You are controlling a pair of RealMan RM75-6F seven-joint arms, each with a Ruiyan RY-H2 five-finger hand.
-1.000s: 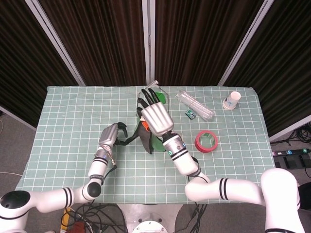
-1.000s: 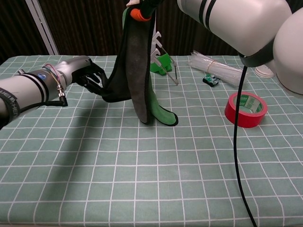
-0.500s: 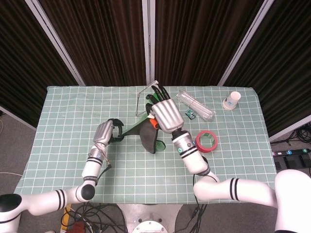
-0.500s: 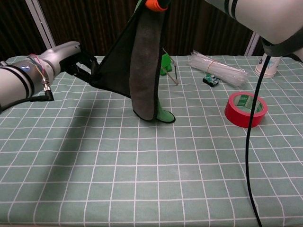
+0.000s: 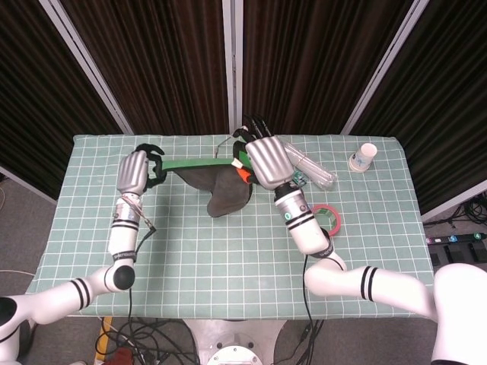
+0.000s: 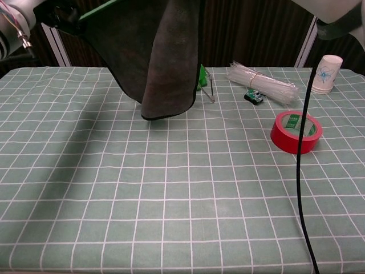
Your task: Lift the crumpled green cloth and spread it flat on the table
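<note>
Hanging between the hands, the green cloth (image 5: 217, 182) runs left to right: left hand (image 5: 137, 169) grasps one end, right hand (image 5: 266, 158) the other, its lower part drooping above the table (image 5: 228, 251).

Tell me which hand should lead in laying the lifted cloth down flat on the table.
Probably the left hand. It grips the cloth at its far end over open table, while the right hand holds the other end above the clutter.
</note>
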